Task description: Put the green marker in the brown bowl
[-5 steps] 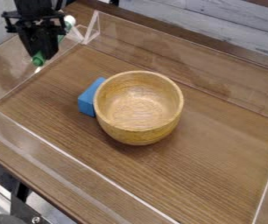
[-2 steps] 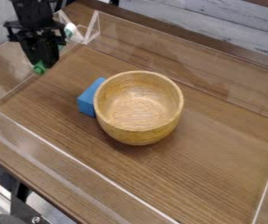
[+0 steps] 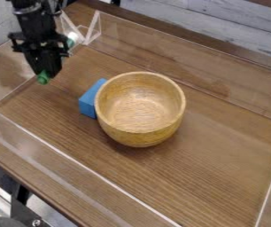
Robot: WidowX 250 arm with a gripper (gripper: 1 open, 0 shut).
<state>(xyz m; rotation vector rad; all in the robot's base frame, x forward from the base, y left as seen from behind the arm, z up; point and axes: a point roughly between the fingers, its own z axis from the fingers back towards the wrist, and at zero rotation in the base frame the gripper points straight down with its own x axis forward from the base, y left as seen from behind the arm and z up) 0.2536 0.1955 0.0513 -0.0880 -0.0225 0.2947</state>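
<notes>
Your arm stands at the upper left, its claw (image 3: 41, 71) pointing straight down and clamped on the green marker (image 3: 40, 78), whose tip shows just below the fingers. It hangs over the counter (image 3: 197, 177), apart from the brown bowl (image 3: 141, 108) and up-left of the blue block (image 3: 92, 96). Since a second ago, the claw has come lower; bowl and block have not moved.

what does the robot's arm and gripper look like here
The gripper is black and boxy, narrowing toward its fingertips, on a black arm entering from the top left. Dark cables or brackets stick out at its sides. No markings are legible.
</notes>
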